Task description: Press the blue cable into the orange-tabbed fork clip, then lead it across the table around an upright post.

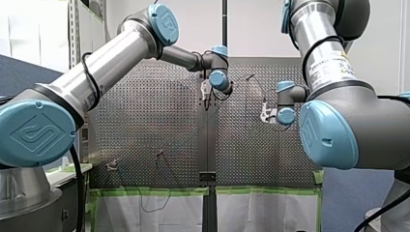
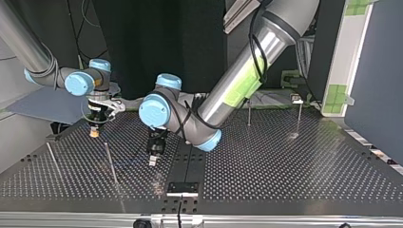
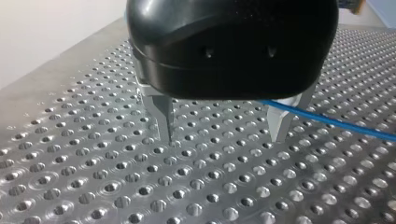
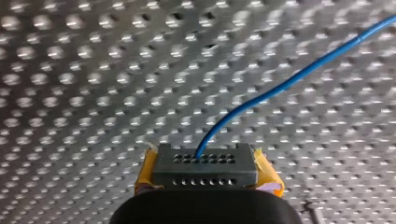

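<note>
Right hand (image 4: 205, 163) holds the blue cable (image 4: 280, 88)
Clamped in its yellow pads (image 4: 267, 173), the cable runs over the worktop (image 3: 93, 163) past one finger of the left hand (image 3: 224, 137) (spread, gripping nothing).

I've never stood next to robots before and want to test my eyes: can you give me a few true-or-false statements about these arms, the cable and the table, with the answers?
1. My left gripper has its metal fingers apart, tips close to the table. True.
2. My right gripper holds nothing. False: its yellow pads are shut on the blue cable.
3. The table is a plain smooth sheet. False: it is dotted with small holes all over.
4. A thin upright post stands on the table in the top view's right half. True.
</note>
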Robot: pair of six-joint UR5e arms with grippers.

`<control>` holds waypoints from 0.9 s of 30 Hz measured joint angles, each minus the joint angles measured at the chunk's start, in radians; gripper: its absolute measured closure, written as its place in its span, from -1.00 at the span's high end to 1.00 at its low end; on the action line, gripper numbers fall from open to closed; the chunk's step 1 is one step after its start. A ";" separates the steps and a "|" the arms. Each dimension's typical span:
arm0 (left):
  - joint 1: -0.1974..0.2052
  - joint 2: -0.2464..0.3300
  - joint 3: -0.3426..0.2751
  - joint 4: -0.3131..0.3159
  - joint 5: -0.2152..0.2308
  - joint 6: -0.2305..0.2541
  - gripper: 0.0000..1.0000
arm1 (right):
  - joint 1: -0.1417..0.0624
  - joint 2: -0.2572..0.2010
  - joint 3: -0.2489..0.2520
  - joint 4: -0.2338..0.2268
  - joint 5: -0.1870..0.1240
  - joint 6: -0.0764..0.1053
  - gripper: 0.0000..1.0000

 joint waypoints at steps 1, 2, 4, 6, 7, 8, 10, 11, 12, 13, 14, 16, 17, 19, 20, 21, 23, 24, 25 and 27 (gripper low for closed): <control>0.000 0.000 0.001 0.000 0.003 -0.001 1.00 | -0.001 0.005 0.002 -0.003 0.000 0.000 -1.00; 0.000 0.000 0.002 0.000 0.005 -0.001 1.00 | -0.001 0.010 0.005 -0.008 0.000 0.000 -1.00; 0.001 0.000 0.003 0.000 0.007 -0.002 1.00 | -0.003 0.018 0.014 -0.020 0.000 0.001 -1.00; 0.001 0.000 0.003 0.000 0.007 -0.002 1.00 | -0.007 0.024 0.026 -0.034 0.000 0.005 -1.00; 0.001 0.000 0.003 0.000 0.008 -0.002 1.00 | -0.009 0.026 0.033 -0.042 0.000 0.008 -1.00; 0.001 0.000 0.003 0.000 0.007 -0.002 1.00 | -0.011 0.029 0.040 -0.049 -0.001 0.011 -1.00; 0.001 0.000 0.003 -0.001 0.007 -0.002 1.00 | -0.014 0.036 0.053 -0.066 -0.002 0.016 -1.00; 0.001 0.000 0.004 -0.001 0.007 -0.002 1.00 | -0.016 0.040 0.057 -0.073 -0.003 0.017 -1.00; 0.001 0.000 0.003 -0.001 0.007 -0.002 1.00 | -0.017 0.047 0.061 -0.082 -0.004 0.017 -1.00; 0.001 0.000 0.003 -0.001 0.007 -0.002 1.00 | -0.018 0.053 0.063 -0.090 -0.004 0.017 -1.00; 0.001 0.000 0.003 -0.001 0.007 -0.002 1.00 | -0.018 0.061 0.064 -0.097 -0.003 0.017 -1.00; 0.001 0.000 0.004 -0.001 0.007 -0.002 1.00 | -0.020 0.079 0.067 -0.111 -0.001 0.017 -1.00; 0.001 0.000 0.004 -0.001 0.006 -0.002 1.00 | -0.022 0.087 0.069 -0.115 0.000 0.017 -1.00; 0.002 0.000 0.004 -0.001 0.003 -0.002 1.00 | -0.025 0.103 0.073 -0.128 0.001 0.018 -1.00; 0.002 0.000 0.004 -0.001 0.002 -0.002 1.00 | -0.027 0.111 0.075 -0.134 0.002 0.020 -1.00; 0.002 0.000 0.004 -0.001 0.001 -0.002 1.00 | -0.030 0.120 0.077 -0.142 0.002 0.023 -1.00; 0.003 0.000 0.004 -0.002 -0.001 -0.002 1.00 | -0.035 0.134 0.080 -0.155 0.003 0.028 -1.00; 0.003 0.000 0.004 -0.002 -0.002 -0.002 1.00 | -0.039 0.143 0.082 -0.164 0.003 0.031 -1.00; 0.003 0.000 0.004 -0.002 -0.002 -0.002 1.00 | -0.041 0.151 0.082 -0.171 0.003 0.032 -1.00; 0.004 0.000 0.003 -0.002 -0.002 -0.002 1.00 | -0.049 0.167 0.083 -0.188 0.004 0.034 -1.00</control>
